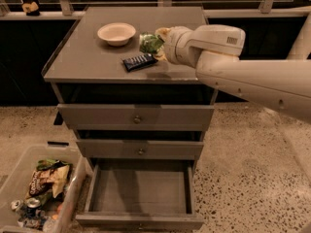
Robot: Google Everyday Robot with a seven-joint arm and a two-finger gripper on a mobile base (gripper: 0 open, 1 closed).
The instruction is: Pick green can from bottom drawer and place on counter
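Green can [150, 43] at the claw [159, 40] is over the bench [87, 62] toward twelve o'clock, three o'clock of the bowl [116, 33], probably for set-down; clenched or released I cannot tell; bottom drawer [141, 188] lies open.

One cam only, set high in front of the grey three-drawer metal cabinet [136, 115], looking down & fwd, mid range. Glossy grey square worktop [87, 62] is at top of frame, open grey metal bottom drawer [141, 188] at btm. Claw [159, 39] hangs over the worktop's front right.
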